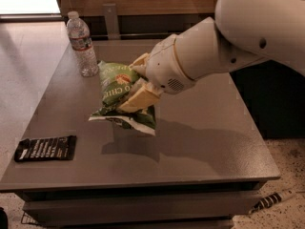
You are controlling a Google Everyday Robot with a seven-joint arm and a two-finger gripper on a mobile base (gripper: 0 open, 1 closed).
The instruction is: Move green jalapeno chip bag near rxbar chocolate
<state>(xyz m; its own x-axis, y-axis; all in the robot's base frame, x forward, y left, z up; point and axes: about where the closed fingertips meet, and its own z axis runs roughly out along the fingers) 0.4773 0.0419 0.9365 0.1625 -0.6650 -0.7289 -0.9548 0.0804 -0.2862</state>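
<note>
The tabletop (pixel 205 142) bears a water bottle (pixel 82 44) far left and rxbar chocolate (pixel 46 148) near left; the tool (pixel 137 80) holds the green jalapeno chip bag (pixel 113 86) above it.

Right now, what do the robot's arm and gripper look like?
The arm is fat, round and smooth white, with a small patch of dotted holes near its wrist. The gripper, over the middle of the grey table, has two flat tan fingers.
</note>
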